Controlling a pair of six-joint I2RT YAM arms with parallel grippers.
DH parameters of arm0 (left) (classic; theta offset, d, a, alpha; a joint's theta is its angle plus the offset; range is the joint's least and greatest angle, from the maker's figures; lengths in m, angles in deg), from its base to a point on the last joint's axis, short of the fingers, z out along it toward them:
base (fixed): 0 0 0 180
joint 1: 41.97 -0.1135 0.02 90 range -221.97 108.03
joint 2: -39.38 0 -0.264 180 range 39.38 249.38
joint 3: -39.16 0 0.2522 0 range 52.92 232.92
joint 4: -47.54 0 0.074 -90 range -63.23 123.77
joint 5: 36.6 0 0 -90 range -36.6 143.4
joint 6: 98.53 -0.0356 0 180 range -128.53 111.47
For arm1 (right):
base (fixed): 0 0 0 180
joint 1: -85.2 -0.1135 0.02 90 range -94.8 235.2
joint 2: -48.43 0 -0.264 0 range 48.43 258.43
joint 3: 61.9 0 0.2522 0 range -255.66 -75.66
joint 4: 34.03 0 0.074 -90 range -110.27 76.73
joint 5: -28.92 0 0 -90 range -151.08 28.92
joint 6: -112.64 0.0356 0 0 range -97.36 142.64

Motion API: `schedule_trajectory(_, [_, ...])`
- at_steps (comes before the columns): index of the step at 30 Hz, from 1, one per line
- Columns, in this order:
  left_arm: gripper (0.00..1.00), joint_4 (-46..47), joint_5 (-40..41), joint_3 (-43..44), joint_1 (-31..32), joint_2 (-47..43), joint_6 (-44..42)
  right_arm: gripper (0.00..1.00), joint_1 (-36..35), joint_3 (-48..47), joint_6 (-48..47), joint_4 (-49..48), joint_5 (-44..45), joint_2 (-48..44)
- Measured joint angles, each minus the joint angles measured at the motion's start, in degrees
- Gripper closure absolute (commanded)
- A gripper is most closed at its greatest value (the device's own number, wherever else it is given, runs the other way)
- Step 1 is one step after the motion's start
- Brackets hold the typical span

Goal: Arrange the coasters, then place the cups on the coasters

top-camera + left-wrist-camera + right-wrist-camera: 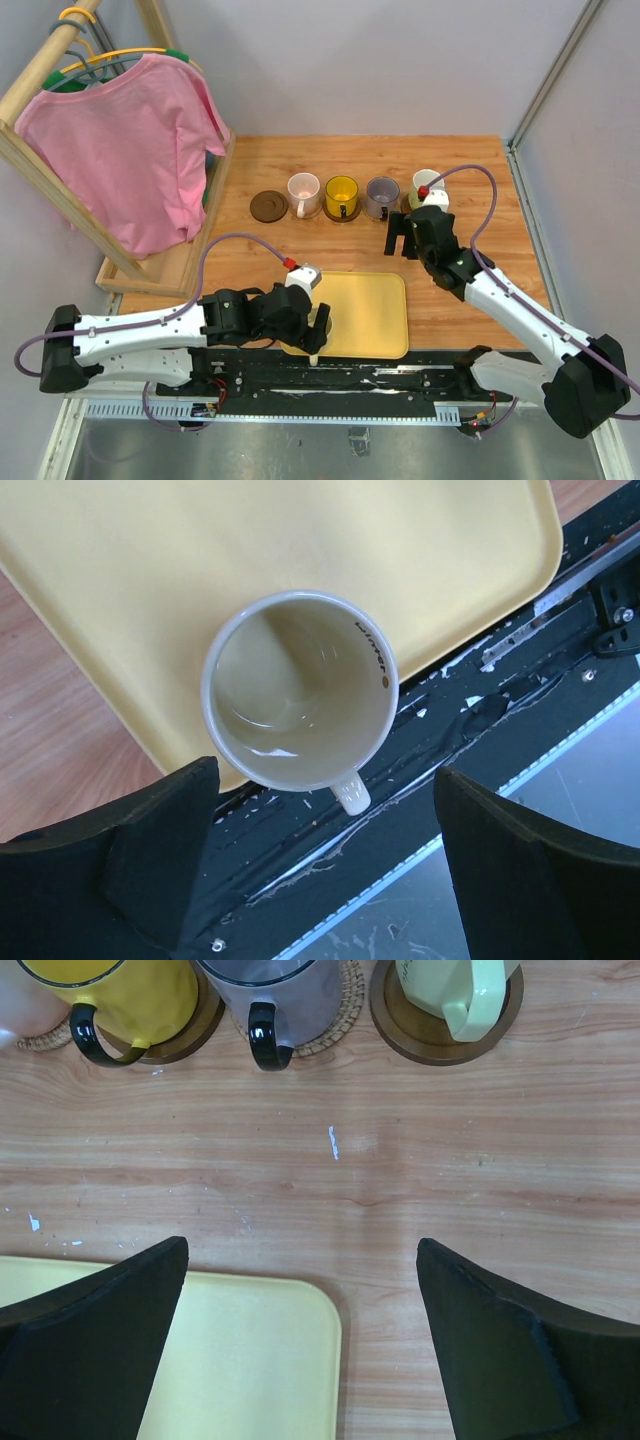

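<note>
A cream cup (298, 690) stands upright on the near-left corner of the yellow tray (150, 570), its handle over the tray's edge. My left gripper (325, 770) hovers open above it, with one finger (160, 830) on each side of the handle end and neither touching the cup. Along the back stand a pink cup (303, 190), a yellow cup (341, 194), a grey-purple cup (382, 194) and a pale green cup with a whitish inside (428, 185), each on a coaster. One dark brown coaster (267, 206) lies bare at the row's left end. My right gripper (402, 238) hangs open and empty in front of the row.
A wooden rack with a pink shirt (140, 160) fills the back left, its base (170, 270) lying along the table's left side. The yellow tray (375, 315) lies at the near middle. A black rail (400, 375) runs along the table's front edge.
</note>
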Motion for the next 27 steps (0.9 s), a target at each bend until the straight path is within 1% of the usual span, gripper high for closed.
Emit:
schedule_trajectory(8, [0.13, 1.01, 1.09, -2.16, 2.40, 1.81, 2.84, 0.02, 0.00, 0.37, 0.07, 0.20, -0.96, -0.79])
schedule_trajectory(12, [0.20, 1.22, 1.73, -2.89, 2.62, 1.88, 3.43, 0.02, 0.00, 0.68, 0.24, 0.22, -1.03, -0.92])
schedule_trajectory(17, [0.35, 2.19, 2.08, -3.72, 2.67, 2.05, 3.96, 0.02, 0.02, 0.68, 0.28, 0.20, -1.01, -0.92])
schedule_trajectory(27, [0.36, 3.39, 2.38, -4.98, 2.67, 2.34, 4.26, 0.02, 0.02, 0.68, 0.42, 0.20, -1.03, -0.92])
